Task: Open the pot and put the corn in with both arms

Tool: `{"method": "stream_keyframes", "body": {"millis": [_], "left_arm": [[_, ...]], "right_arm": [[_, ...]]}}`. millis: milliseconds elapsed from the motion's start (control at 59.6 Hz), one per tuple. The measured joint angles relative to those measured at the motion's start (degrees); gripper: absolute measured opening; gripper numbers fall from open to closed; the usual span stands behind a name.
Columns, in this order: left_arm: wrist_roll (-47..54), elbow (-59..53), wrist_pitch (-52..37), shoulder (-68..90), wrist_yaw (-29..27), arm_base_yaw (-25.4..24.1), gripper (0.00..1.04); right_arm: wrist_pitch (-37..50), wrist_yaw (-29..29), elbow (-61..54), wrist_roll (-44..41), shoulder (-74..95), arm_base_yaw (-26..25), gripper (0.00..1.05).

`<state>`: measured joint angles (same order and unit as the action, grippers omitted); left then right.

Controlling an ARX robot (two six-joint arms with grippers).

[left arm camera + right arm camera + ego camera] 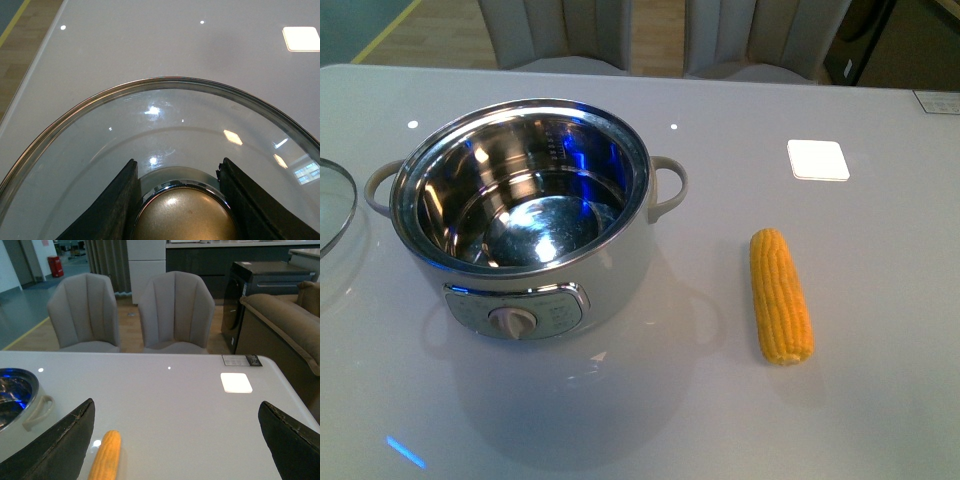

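The scene is lit brightly and evenly from overhead. Ceiling lamps are mirrored as white glare on the glossy table and the glass lid; blue glints are caught inside the pot. A soft shadow is cast by the corn.

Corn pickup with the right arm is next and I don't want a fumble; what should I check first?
1. Pot open, bowl empty: ok.
2. Glass lid off the pot, on the table beside it: not ok yet; the left gripper still holds it above the table.
3. Left gripper free of the lid knob: not ok; its fingers hold the knob.
4. Right gripper open: ok.
5. Corn lying free on the table, apart from the pot: ok.
6. Corn centred in the right gripper: not ok; it lies near one finger.
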<state>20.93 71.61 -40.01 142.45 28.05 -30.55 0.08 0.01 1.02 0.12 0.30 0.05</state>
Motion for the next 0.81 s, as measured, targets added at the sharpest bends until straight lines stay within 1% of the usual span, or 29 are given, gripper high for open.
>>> {"method": "stream_keyframes", "body": {"millis": [235, 705, 755, 805], "left_arm": [[-1.2, 1.1, -0.5, 1.7, 1.6, 1.7, 0.43], [-2.3, 0.8, -2.4, 3.2, 2.2, 2.0, 0.43], [-2.6, 0.8, -2.5, 3.3, 2.2, 2.0, 0.46], [-2.7, 0.8, -2.9, 3.5, 2.6, 2.0, 0.53]], "right_arm": [[0.0, 0.0, 0.0, 0.0, 0.0, 0.0, 0.96], [0.0, 0.0, 0.0, 0.0, 0.0, 0.0, 0.96], [0.0, 0.0, 0.0, 0.0, 0.0, 0.0, 0.96], [0.0, 0.0, 0.0, 0.0, 0.0, 0.0, 0.96]]}}
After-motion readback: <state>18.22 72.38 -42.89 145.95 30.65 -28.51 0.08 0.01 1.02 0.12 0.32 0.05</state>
